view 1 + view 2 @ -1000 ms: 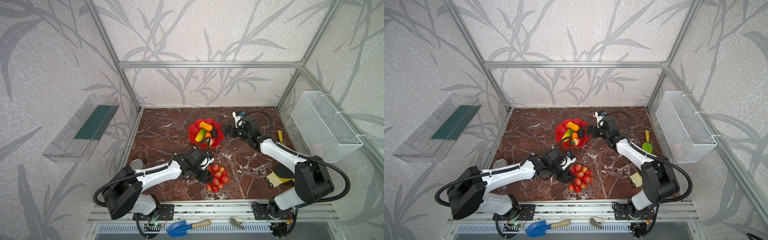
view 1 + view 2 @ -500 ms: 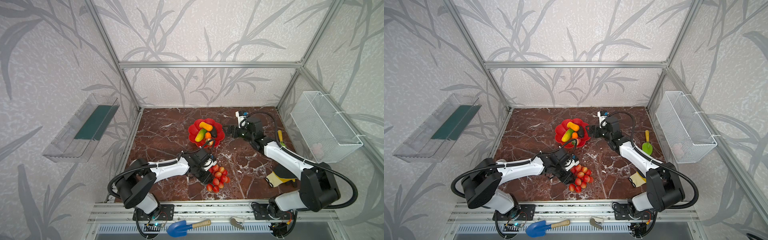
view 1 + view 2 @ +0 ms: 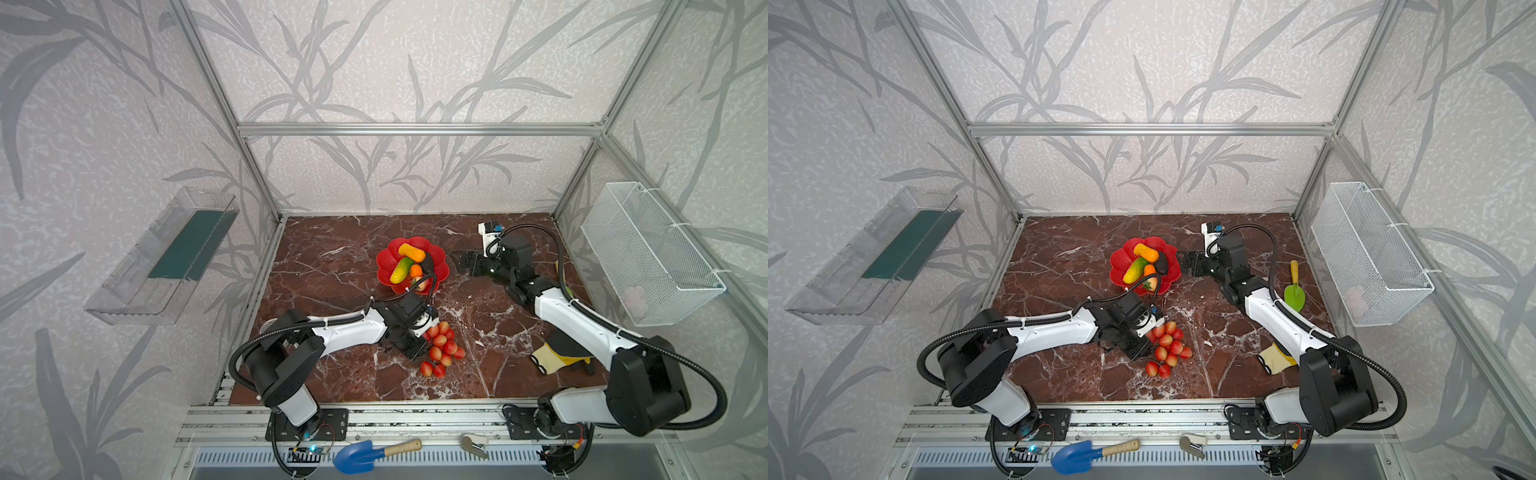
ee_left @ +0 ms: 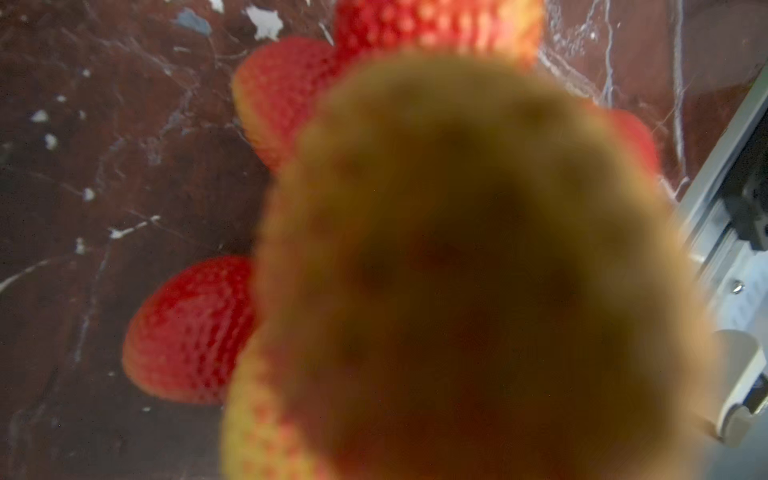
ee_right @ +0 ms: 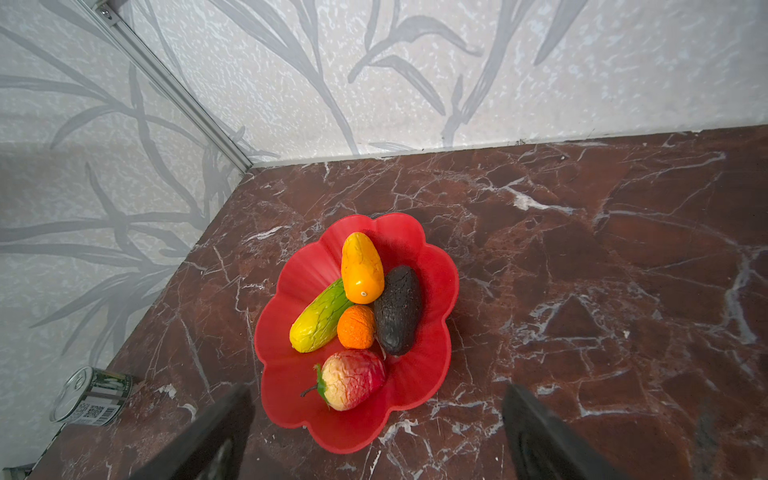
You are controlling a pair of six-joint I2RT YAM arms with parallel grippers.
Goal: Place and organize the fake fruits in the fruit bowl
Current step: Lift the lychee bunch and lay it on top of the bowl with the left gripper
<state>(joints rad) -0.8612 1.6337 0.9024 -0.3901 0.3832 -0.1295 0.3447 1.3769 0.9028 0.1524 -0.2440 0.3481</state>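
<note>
5 fruits (image 5: 356, 327) in bowl (image 5: 430, 370), 1 berry bunch (image 3: 439, 341)

I see a glossy red bowl (image 5: 291, 286), red berries (image 3: 440, 341) paling to yellow, and my bench (image 5: 582, 270) maroon with white veins.

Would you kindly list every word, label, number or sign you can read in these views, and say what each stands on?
No text can be read in any view.
On the tin can, the label carries a QR-style square and a barcode, but its print is too small and blurred to read.
On the fruit bowl, no lettering shows on the visible red surface.
</note>
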